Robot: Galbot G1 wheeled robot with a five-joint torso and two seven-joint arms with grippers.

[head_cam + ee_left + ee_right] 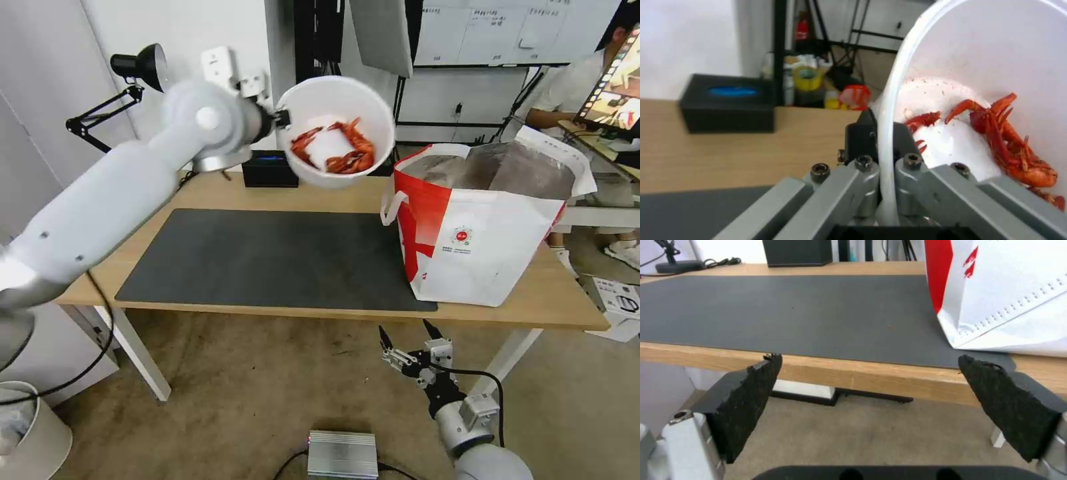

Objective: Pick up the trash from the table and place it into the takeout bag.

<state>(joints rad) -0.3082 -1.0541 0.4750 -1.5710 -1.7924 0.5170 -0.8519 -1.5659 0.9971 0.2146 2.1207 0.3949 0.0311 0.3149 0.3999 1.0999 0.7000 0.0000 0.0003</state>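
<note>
High above the table [320, 193], left of the bag [480, 233], the left pincer [283, 119] pinches the bowl's [333, 100] rim; the right pincer [405, 340] hangs spread below the table edge.

- Bowl [337, 107]: smooth, glossy white plastic.
- Table [220, 193]: light wood, matt.
- Mat [267, 260]: dark, matt.
- Bag [487, 247]: glossy outside, silver foil lining.

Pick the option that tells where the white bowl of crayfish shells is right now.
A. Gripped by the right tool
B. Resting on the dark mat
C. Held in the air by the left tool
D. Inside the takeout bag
C: the left tool pinches the rim of the white bowl, which is raised above the table, left of the takeout bag.
</note>
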